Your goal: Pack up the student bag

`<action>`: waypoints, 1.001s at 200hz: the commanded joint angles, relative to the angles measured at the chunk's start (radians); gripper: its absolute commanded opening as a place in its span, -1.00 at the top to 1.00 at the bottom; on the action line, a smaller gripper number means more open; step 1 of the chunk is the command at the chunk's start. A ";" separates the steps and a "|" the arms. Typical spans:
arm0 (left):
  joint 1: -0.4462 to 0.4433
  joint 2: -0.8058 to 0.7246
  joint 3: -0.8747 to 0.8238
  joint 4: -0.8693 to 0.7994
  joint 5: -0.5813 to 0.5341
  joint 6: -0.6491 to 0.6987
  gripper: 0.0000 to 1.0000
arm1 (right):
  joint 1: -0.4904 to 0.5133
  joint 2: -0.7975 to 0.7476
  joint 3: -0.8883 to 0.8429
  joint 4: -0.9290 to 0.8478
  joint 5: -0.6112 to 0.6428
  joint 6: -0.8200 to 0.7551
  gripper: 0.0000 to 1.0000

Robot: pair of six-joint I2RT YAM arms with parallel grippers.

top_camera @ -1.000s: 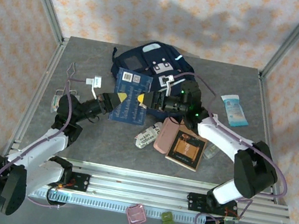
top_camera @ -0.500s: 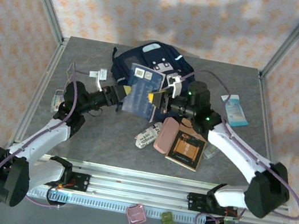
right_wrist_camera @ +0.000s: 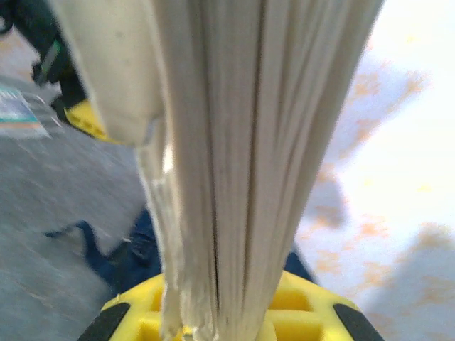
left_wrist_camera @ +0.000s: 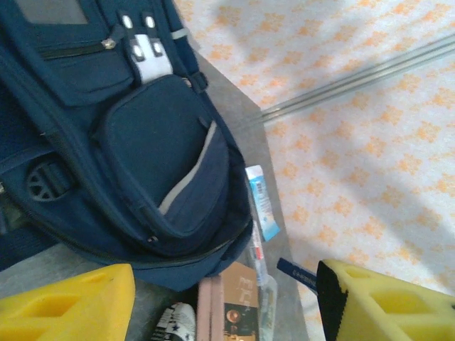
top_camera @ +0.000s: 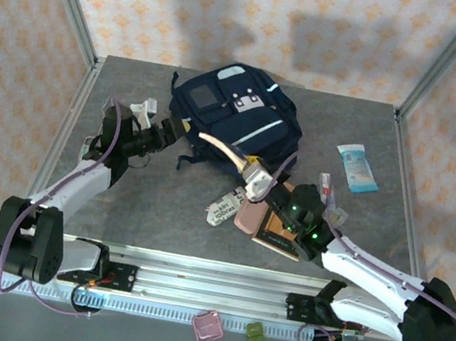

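Observation:
The student bag (top_camera: pixel 236 112), a navy backpack with grey stripes, lies at the back middle of the table, front pocket up; in the left wrist view the student bag (left_wrist_camera: pixel 142 142) is close ahead. My right gripper (top_camera: pixel 253 178) is shut on a book (top_camera: pixel 224 150), which I see edge-on as a cream strip over the bag's near edge. In the right wrist view the book's pages (right_wrist_camera: pixel 234 142) rise from between the yellow jaws of the right gripper (right_wrist_camera: pixel 224 323). My left gripper (top_camera: pixel 176 131) stands open just left of the bag; the left gripper (left_wrist_camera: pixel 224 309) holds nothing.
In front of the bag lie a pink case (top_camera: pixel 248 215), a brown book (top_camera: pixel 284 234), a black-and-white roll (top_camera: pixel 221 208) and a clear pack of pens (top_camera: pixel 329 199). A blue tissue pack (top_camera: pixel 357 168) lies at the right. Pink and green bits (top_camera: pixel 207 326) sit below the front rail.
My left gripper has opened, let go of the blue book and pulled back to the left. The right gripper has shut on the book and carried it down and right, turned edge-on.

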 commanded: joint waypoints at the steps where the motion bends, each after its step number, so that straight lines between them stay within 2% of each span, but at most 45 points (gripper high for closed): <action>1: 0.016 0.029 0.050 0.056 0.134 -0.063 -0.36 | 0.048 -0.012 -0.047 0.228 0.159 -0.378 1.00; 16: 0.015 0.063 0.049 0.140 0.210 -0.124 -0.37 | 0.083 0.034 -0.110 0.399 0.229 -0.523 1.00; 35: 0.010 0.082 0.038 0.203 0.275 -0.164 -0.37 | 0.097 0.065 -0.100 0.393 0.281 -0.588 1.00; 54: -0.007 0.088 0.013 0.307 0.331 -0.229 -0.37 | 0.104 0.067 -0.094 0.397 0.265 -0.592 1.00; 95: -0.070 0.093 0.006 0.317 0.395 -0.223 -0.40 | 0.133 0.067 -0.073 0.371 0.231 -0.617 1.00; 129: -0.109 0.109 -0.010 0.458 0.444 -0.332 -0.44 | 0.158 0.076 -0.069 0.358 0.222 -0.639 1.00; 144: -0.143 0.124 -0.001 0.458 0.464 -0.338 -0.39 | 0.168 0.082 -0.064 0.381 0.232 -0.638 1.00; 152: -0.159 0.131 0.006 0.443 0.469 -0.329 -0.29 | 0.173 0.083 -0.062 0.377 0.229 -0.642 1.00; 163: -0.174 0.138 0.006 0.451 0.474 -0.333 -0.03 | 0.174 0.088 -0.058 0.372 0.228 -0.645 1.00; 181: -0.182 0.149 -0.011 0.557 0.476 -0.404 0.71 | 0.173 0.093 -0.063 0.370 0.236 -0.636 1.00; 190: -0.182 0.156 -0.025 0.649 0.473 -0.468 0.99 | 0.174 0.094 -0.064 0.372 0.248 -0.630 1.00; 200: -0.182 0.172 -0.040 0.769 0.471 -0.550 1.00 | 0.175 0.090 -0.070 0.384 0.261 -0.616 0.97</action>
